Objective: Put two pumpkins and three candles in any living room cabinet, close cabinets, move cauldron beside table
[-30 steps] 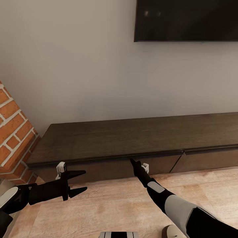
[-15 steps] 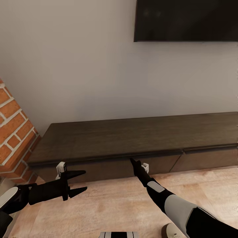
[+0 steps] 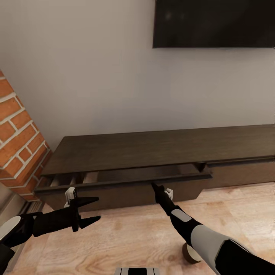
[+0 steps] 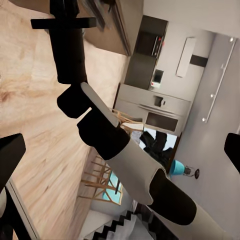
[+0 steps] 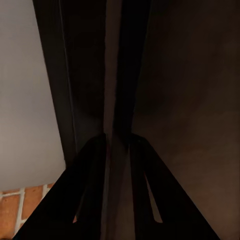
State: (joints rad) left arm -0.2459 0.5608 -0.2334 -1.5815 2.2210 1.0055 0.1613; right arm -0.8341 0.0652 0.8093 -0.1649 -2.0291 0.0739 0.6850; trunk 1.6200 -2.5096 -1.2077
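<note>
The right hand (image 3: 154, 187) is closed on the top edge of the drawer front of the cabinet (image 3: 152, 149), so the drawer can be drawn out. The left hand (image 3: 93, 209) is held open and empty, beside it, near the floor.

Soft even light, dim right-wrist view

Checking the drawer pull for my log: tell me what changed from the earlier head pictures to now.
The cabinet's left drawer front has come out, opening a gap under the top; it was flush a second ago. The right gripper stays at its top edge. The view has shifted too, so the camera moved. The left gripper stays open, away from the cabinet.
</note>
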